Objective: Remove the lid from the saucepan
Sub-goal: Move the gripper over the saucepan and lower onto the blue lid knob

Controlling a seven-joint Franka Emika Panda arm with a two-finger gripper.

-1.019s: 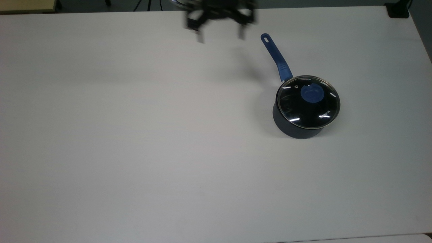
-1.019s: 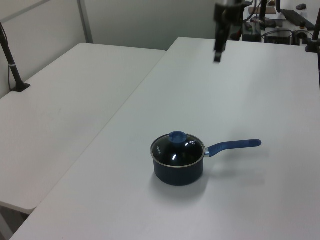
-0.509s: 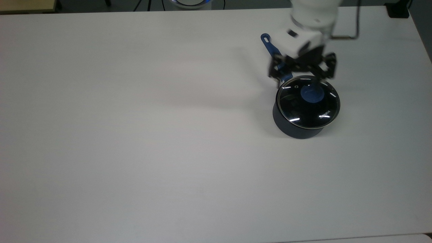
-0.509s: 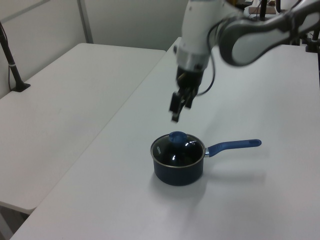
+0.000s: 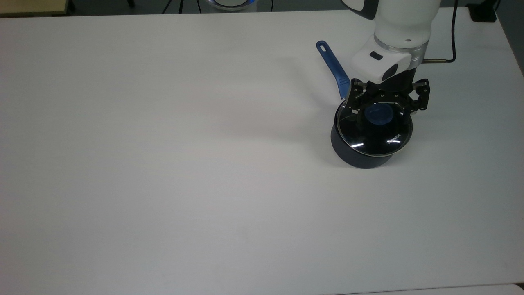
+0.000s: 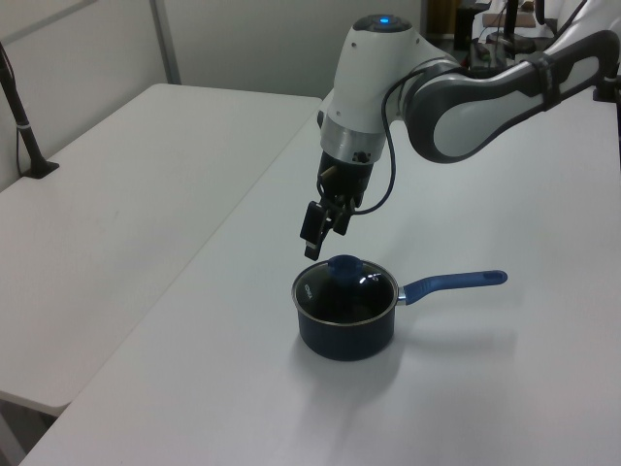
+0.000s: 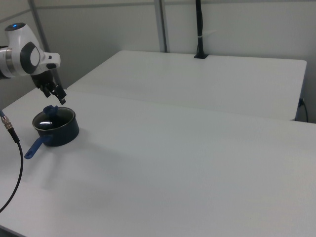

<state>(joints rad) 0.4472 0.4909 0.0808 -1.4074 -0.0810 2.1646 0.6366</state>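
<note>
The dark navy saucepan (image 5: 348, 157) stands on the white table at the top view's right, its long blue handle (image 5: 333, 67) pointing to the far edge. The glass lid (image 5: 368, 137) with its blue knob (image 5: 378, 115) sits flat on it. My gripper (image 5: 383, 110) hangs open a little above the knob, one finger to each side, touching nothing. In the left view the gripper (image 6: 312, 243) is just above and left of the knob (image 6: 343, 265) on the saucepan (image 6: 345, 335). The right view has the gripper (image 7: 59, 97) over the lid (image 7: 53, 117).
A wide white table (image 5: 163, 164) stretches away to the top view's left. A second table (image 6: 116, 194) adjoins it, with a black clamped post (image 6: 24, 131). A black cable (image 7: 17, 163) hangs at the right view's left. A dark block (image 5: 483, 12) sits at the far right corner.
The arm swept from the table's far edge to the saucepan and came down. The open gripper now hangs close over the lid's knob. Saucepan and lid have not moved.
</note>
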